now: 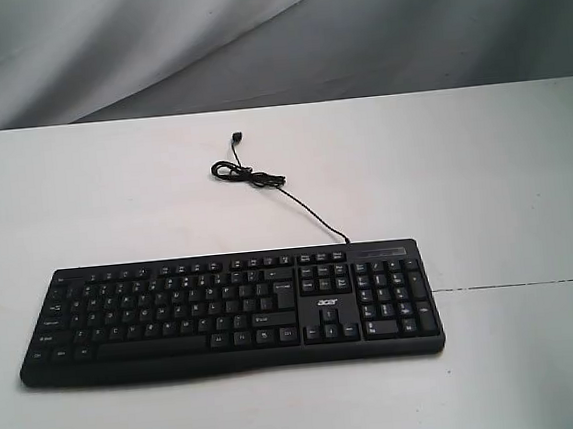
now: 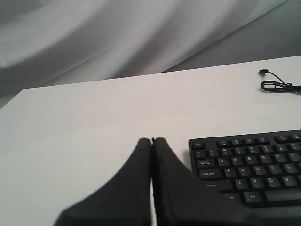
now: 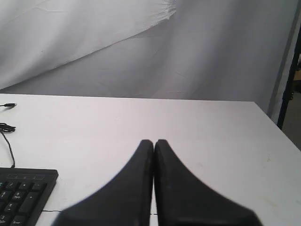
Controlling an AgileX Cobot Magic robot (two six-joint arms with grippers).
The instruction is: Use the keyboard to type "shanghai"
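The keyboard (image 1: 230, 312) is black and full-size, with white legends and an "acer" logo; it lies flat near the table's front in the exterior view. Its thin black cable (image 1: 264, 183) curls away behind it. Neither arm shows in the exterior view. In the left wrist view my left gripper (image 2: 152, 140) is shut and empty, hovering beside the keyboard's (image 2: 249, 165) Esc corner over bare table. My right gripper (image 3: 154, 141) is shut and empty as well, off the number-pad end of the keyboard (image 3: 23, 195).
The white table (image 1: 504, 175) stretches wide around the keyboard. A grey-white cloth backdrop (image 1: 251, 37) hangs behind it. A thin dark line (image 1: 514, 285) marks the table to the right of the keyboard. A dark frame (image 3: 288, 70) stands past the table's right edge.
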